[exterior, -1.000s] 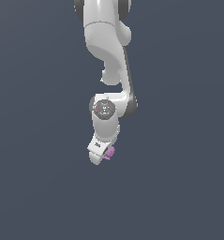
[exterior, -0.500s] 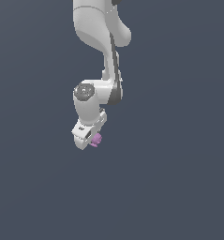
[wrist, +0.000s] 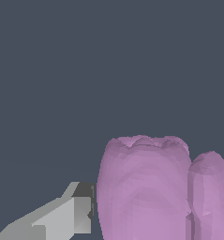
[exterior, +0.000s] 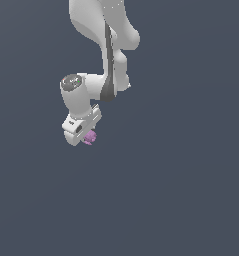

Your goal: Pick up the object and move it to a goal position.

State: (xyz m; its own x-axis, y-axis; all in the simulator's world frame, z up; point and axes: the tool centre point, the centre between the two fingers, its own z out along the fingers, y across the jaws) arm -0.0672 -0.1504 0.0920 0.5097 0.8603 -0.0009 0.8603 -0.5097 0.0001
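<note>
The object is a tiny pink-purple lumpy blob at the tip of my white gripper, in the exterior view's left half. It sits between the jaws and is carried off any surface. The gripper is shut on it. In the wrist view the object fills the near part of the picture, with a rounded ridged top and a second lobe beside it. One grey finger presses against its side. The other finger is hidden behind the blob.
The white arm comes down from the top of the exterior view, with its wrist bent over the gripper. All around is a plain dark grey-blue background with no visible edges.
The gripper has moved up and towards the exterior view's left, with the pink-purple object still held in it. The arm has swung the same way.
</note>
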